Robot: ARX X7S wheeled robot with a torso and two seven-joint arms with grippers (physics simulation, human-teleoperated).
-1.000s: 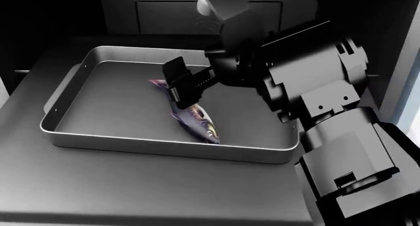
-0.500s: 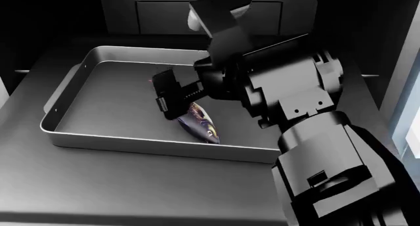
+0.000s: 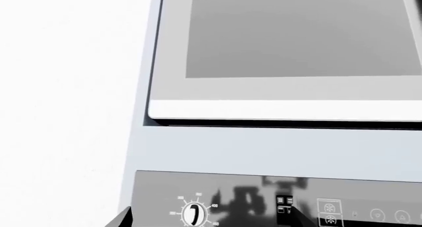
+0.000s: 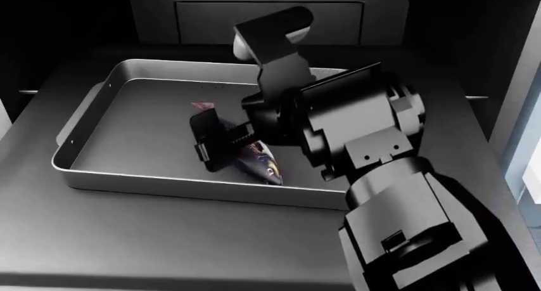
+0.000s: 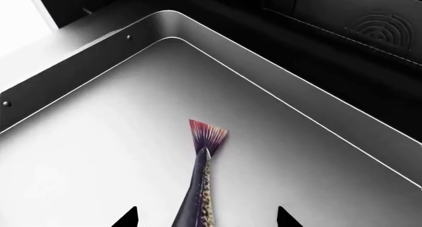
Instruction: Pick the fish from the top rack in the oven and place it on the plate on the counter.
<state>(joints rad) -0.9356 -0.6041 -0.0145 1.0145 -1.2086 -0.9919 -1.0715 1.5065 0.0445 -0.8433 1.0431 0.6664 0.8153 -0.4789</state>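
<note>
Within the baking tray [image 4: 93, 158], close to its front wall and near the middle of its length, lies the fish [image 4: 258, 161], head pointing at the front rim and pink forked tail [image 5: 208, 133] aimed at the tray's back; the tray itself rests on the top rack [image 4: 127, 234] of the oven [image 4: 68, 25]. It looks small, light and slender, probably stiff enough to lift whole, yet its glossy, rounded sides could slip from a pinch; the thicker middle of the body seems the safest hold, the thin tail stalk the worst. Over that middle hangs the right hand [image 5: 204, 218], spread, a fingertip [image 5: 126, 218] on either side of the body, nothing pinched; whether the tips touch the tray floor cannot be told. The oven's control panel [image 3: 277, 202] and a cabinet door [image 3: 283, 54] appear in the left wrist view, with the left hand's fingertips spread apart at the bottom edge; neither plate nor surface is in sight.
</note>
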